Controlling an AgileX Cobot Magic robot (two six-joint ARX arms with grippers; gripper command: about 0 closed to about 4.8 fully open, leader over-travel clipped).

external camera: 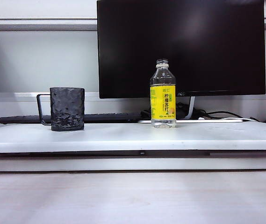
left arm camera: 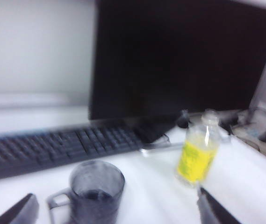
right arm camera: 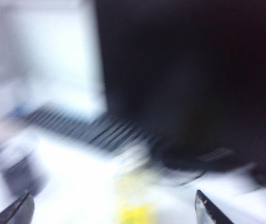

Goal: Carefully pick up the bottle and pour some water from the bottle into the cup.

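White desk (external camera: 123, 135) is seen as a raised slab, with a lower pale surface (external camera: 133, 196) nearer the camera. Cup (external camera: 67, 108) is set on the left of the slab, upright, handle pointing left. Bottle (external camera: 163, 94) is stood upright right of centre, capless, well apart from the cup; a little water (external camera: 163, 123) is visible at its base. Black keyboard (external camera: 72, 117) is laid along the far edge behind the cup. Monitor (external camera: 181, 46) is stood on its stand behind the bottle, with cables (external camera: 226, 114) trailing right. Left wrist view is blurred; right wrist view is blurred further.
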